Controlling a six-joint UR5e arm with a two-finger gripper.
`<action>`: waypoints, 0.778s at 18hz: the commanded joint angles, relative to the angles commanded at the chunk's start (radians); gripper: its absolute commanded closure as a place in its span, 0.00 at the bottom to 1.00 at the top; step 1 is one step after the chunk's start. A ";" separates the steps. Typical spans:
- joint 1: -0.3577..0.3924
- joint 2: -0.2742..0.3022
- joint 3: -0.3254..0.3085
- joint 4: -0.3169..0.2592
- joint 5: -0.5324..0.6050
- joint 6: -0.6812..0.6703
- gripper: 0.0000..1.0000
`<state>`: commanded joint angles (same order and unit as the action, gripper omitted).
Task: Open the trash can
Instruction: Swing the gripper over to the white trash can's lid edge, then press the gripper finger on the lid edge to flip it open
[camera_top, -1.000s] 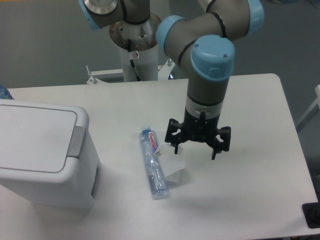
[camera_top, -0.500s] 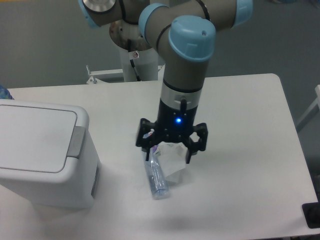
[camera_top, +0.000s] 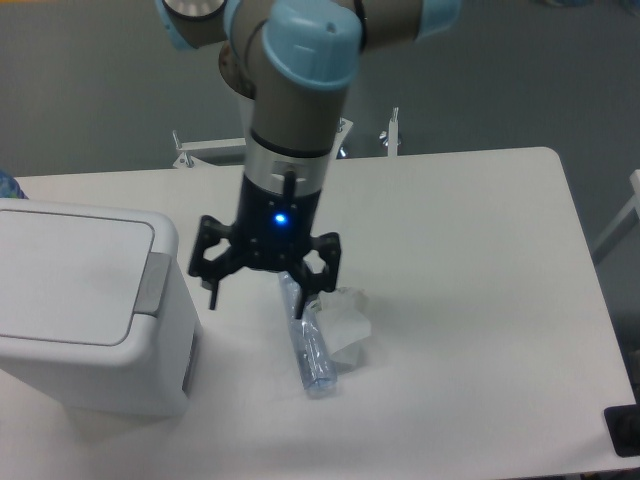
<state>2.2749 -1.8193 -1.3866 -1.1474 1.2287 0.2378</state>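
The trash can (camera_top: 85, 310) is a large white boxy bin at the left edge of the table. Its flat lid is down, and a grey push tab (camera_top: 152, 283) sits on its right side. My gripper (camera_top: 264, 291) hangs open above the table just right of the bin, fingers spread wide with nothing between them. Its left finger (camera_top: 210, 282) is a short gap from the grey tab. A blue light glows on the wrist.
A clear water bottle (camera_top: 309, 345) lies on the table under and right of the gripper, partly hidden by it. A crumpled white tissue (camera_top: 346, 322) rests against the bottle. The arm's base stands at the table's back edge.
The arm has swept left across the table, from right of the bottle to just beside the trash can. The gripper stayed open. Bottle, tissue and bin have not moved.
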 joint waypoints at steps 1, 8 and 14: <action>-0.002 0.000 -0.005 0.000 0.000 0.000 0.00; -0.031 0.028 -0.041 -0.005 0.003 0.000 0.00; -0.032 0.028 -0.051 -0.005 0.003 0.000 0.00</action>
<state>2.2427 -1.7917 -1.4373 -1.1520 1.2318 0.2378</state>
